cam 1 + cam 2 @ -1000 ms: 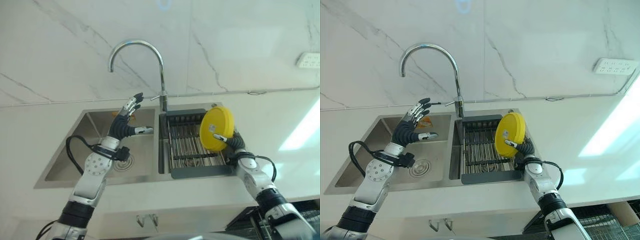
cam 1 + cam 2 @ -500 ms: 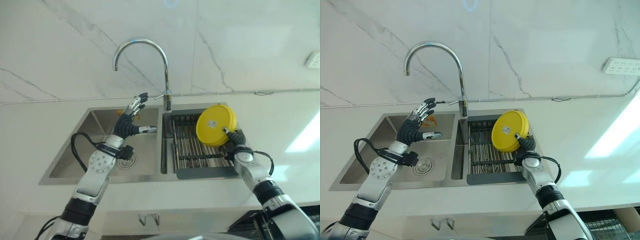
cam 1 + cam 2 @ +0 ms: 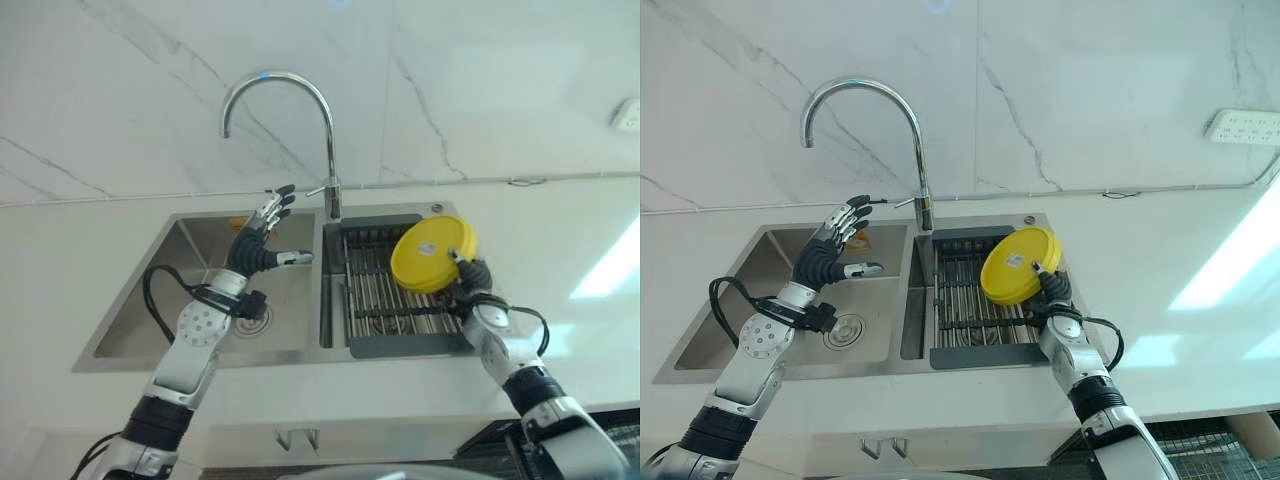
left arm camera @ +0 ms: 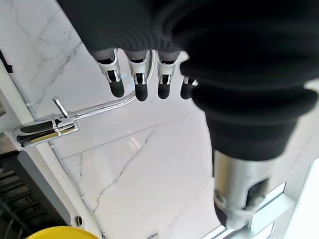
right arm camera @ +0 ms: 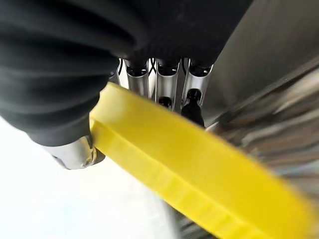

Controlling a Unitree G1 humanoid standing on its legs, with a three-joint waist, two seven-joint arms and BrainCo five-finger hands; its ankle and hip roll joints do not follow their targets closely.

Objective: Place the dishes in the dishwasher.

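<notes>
One yellow plate (image 3: 432,253) pinched by right hand (image 3: 470,275), at drying rack (image 3: 385,300)

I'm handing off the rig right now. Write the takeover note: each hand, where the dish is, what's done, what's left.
Right hand: shut on the yellow plate, pinching its rim; plate is tilted, held at the dark drying rack in the right sink basin.
Left hand: open, holding nothing, raised over the left sink basin near the faucet.
Done: plate gripped.
Left: carry the plate to the dishwasher and load it. A wire rack corner shows at lower right, possibly the dishwasher's.
</notes>
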